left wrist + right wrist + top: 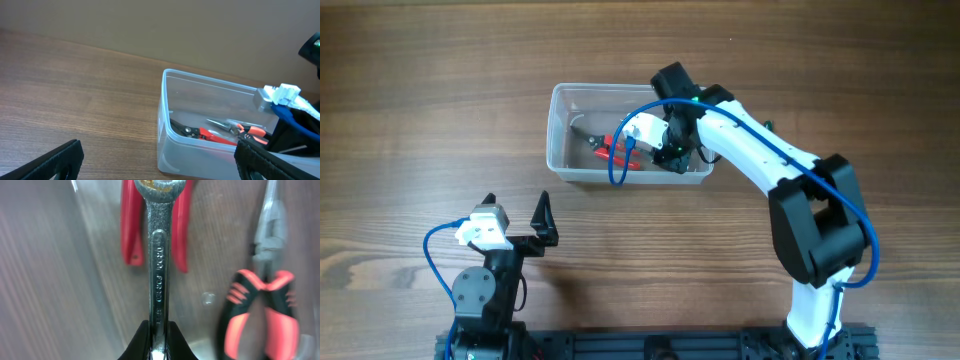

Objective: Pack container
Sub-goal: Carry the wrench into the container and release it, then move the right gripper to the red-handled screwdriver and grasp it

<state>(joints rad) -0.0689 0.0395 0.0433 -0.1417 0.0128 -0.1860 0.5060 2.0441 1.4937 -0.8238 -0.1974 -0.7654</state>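
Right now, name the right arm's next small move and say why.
Probably open the right jaws and release the wrench. They are shut on its shank, and it is already inside the container, lengthwise over the red-handled pliers, with the orange-grip pliers beside it. Whether it rests on them I cannot tell.

Brown wood-grain table (420, 100) with a plain tan wall (200, 25) behind.

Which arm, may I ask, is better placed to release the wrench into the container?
Right: the right gripper clamps the wrench inside the container; the left gripper sits open, outside it.
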